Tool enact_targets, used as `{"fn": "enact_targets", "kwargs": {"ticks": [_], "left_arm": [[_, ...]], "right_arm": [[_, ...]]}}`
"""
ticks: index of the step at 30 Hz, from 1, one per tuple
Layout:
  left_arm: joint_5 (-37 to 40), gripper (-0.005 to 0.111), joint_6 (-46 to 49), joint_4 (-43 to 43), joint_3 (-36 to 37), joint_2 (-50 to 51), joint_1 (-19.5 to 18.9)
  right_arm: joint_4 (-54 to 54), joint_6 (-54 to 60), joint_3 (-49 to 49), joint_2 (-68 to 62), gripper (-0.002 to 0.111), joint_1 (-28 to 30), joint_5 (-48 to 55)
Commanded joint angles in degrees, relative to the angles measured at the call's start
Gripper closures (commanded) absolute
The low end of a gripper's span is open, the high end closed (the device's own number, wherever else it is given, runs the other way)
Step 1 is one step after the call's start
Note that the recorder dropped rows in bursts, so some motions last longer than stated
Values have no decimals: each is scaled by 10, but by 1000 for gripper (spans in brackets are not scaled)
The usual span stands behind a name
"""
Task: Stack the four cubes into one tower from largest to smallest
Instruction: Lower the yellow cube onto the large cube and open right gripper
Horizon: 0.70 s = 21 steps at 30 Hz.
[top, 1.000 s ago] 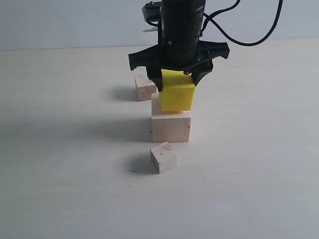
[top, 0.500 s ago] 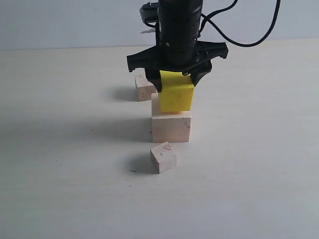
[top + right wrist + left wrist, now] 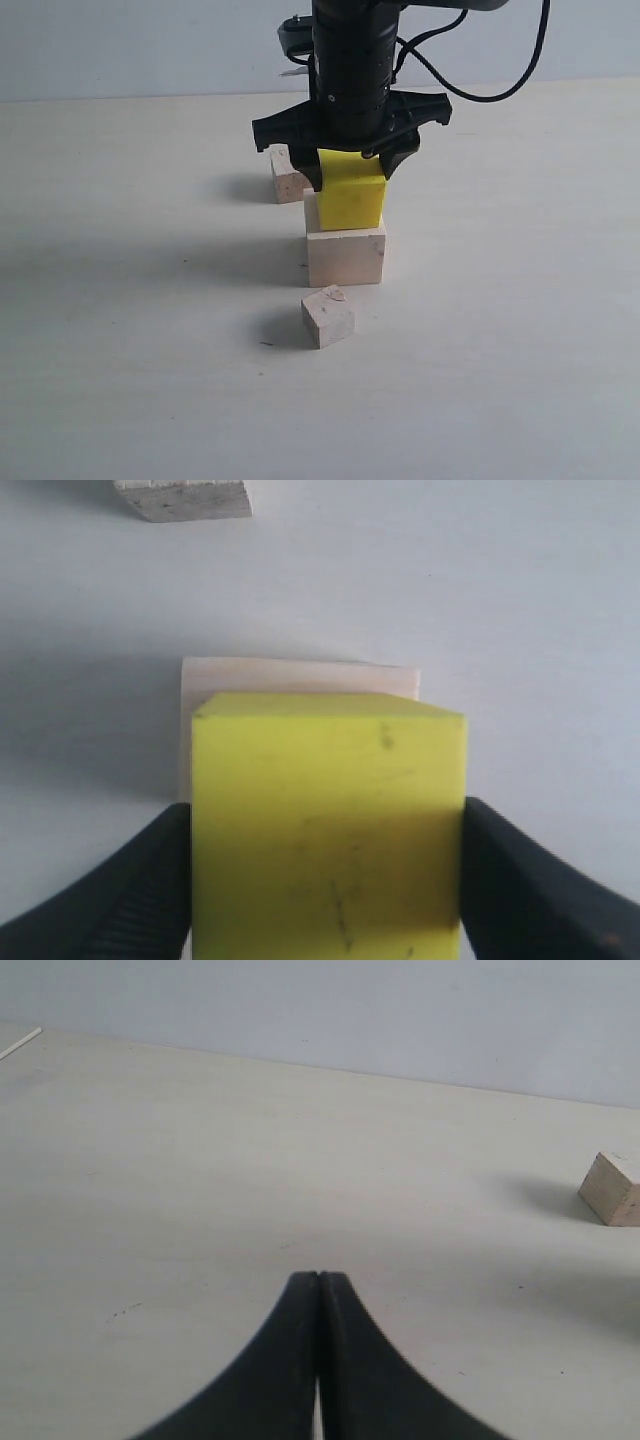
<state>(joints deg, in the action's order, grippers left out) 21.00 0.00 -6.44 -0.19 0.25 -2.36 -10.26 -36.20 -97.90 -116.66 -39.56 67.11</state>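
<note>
Pale tabletop point(image 3: 130, 300) runs back to a plain grey-white wall point(image 3: 130, 45). Near the middle stands the large wood cube point(image 3: 346, 256), with the yellow cube point(image 3: 350, 200) on top of it — its underside appears to touch the wood. The right gripper point(image 3: 352, 172) reaches straight down and clamps the yellow cube between its two black fingers point(image 3: 100, 900), one on each side face. From the large wood cube, one small chipped cube point(image 3: 328, 317) lies at 6 o'clock, near but apart. The other small cube point(image 3: 288, 178) sits at about 11 o'clock, partly hidden behind the gripper. The left gripper point(image 3: 319, 1285) — jaws pressed together, holding nothing — hangs low over the tabletop.
</note>
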Motion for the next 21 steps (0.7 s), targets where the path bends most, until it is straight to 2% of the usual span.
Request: {"fn": "enact_targets", "kwargs": {"ticks": [1,6,9,11,14,15,17,19,21], "left_arm": [[-4,107,0,2,2,-2,3],[-4,107,0,2,2,-2,3],[-4,107,0,2,2,-2,3],[-4,107,0,2,2,-2,3],[-4,107,0,2,2,-2,3],[-4,107,0,2,2,-2,3],[-4,107,0,2,2,-2,3],[-4,107,0,2,2,-2,3],[-4,107,0,2,2,-2,3]], "right_arm": [[6,0,-3,-2,108,-1,-9],[6,1,-3,-2,107,-1,-7],[6,1,-3,-2,99,-1,1],[6,2,-3,-2,89,-1,5],[6,11,-3,-2,66,-1,5],[9,23,-3,-2,52,-1,5],[20,30,-3,-2,32,-1,5],[35,30,-3,-2,23,-1,2],[42,30,-3,-2,20,-1,0]]}}
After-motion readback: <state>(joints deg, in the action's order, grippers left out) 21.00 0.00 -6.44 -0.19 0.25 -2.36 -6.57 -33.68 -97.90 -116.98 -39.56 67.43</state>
